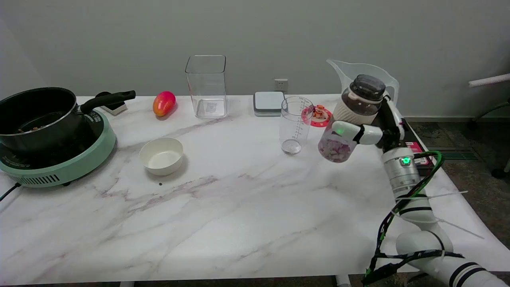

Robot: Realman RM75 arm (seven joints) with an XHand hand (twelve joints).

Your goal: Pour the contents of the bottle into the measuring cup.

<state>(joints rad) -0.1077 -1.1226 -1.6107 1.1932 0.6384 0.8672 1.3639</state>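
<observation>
Head view: one bottle (pixel 346 123), one measuring cup (pixel 295 125), one robot hand (pixel 368 129).

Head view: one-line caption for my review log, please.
Right hand holds the capped bottle beside the empty measuring cup on the marble table.

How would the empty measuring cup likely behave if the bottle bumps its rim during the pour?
The measuring cup is tall, narrow and looks empty, so it is probably light and apt to tip or slide. Its clear wall looks like thin plastic, so likely not fragile. The marble-look table seems smooth, offering little grip. The bottle, held by the right hand, hangs close beside it.
</observation>
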